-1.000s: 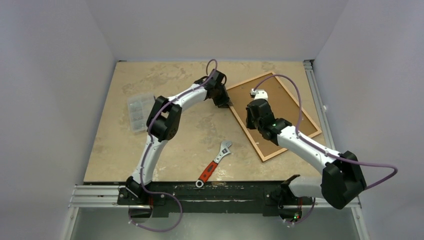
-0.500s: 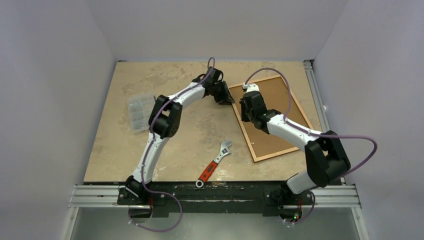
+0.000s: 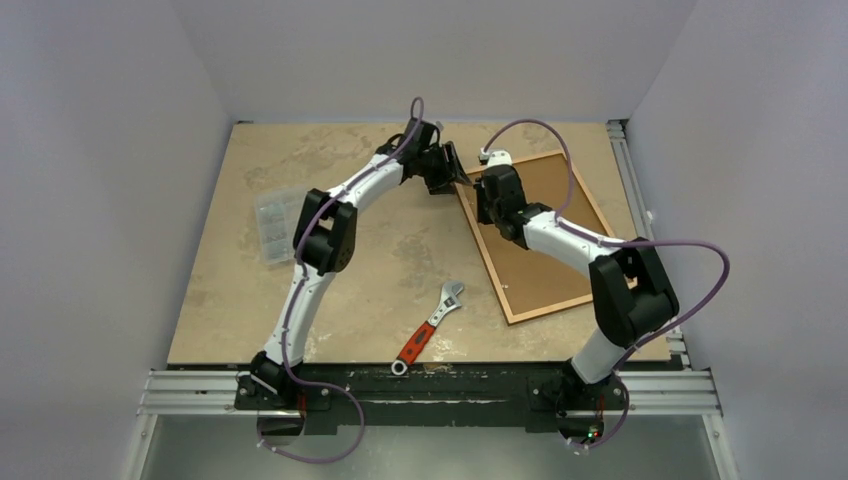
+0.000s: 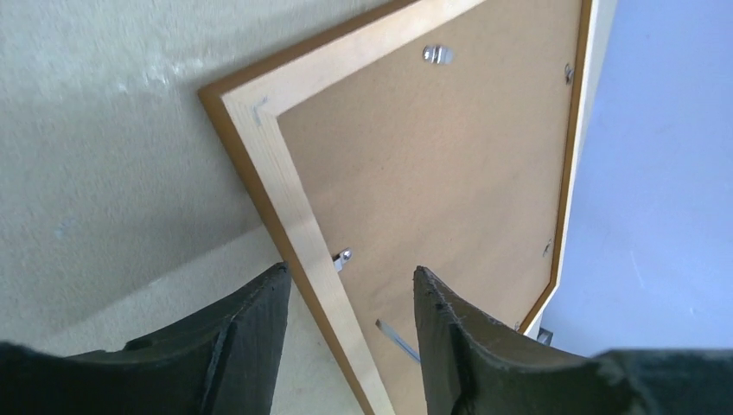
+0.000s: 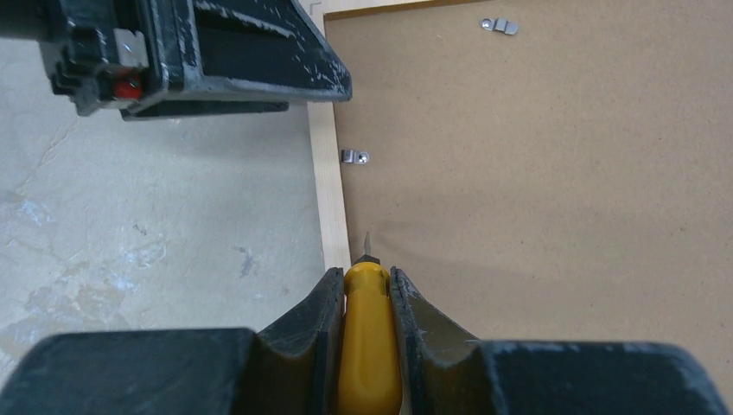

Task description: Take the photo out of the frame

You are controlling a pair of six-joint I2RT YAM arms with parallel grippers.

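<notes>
Photo is not to be seen: the frame (image 3: 489, 268) lies face down at the right centre of the top view, and only the cork-brown backing board (image 5: 536, 173) shows. The print is probably under that board. Nearest to the arm bases lies a red-handled wrench (image 3: 430, 325), apart from the frame. Further in, the right gripper (image 5: 367, 277) is pinching a yellow-handled screwdriver (image 5: 367, 346), and its tip is over the line where the board meets the left rail. Just beyond the tip sits a small metal clip (image 5: 355, 157). Furthest, near the upper left corner of the frame, the left gripper (image 4: 350, 277) is spread, with one finger on each side of the rail. I cannot tell if it touches the rail. The step, I think, is to turn this clip away from the rail. It is better to bring the tip low and slowly against the side of the clip while the left fingers steady the rail, so that the frame does not slide.
</notes>
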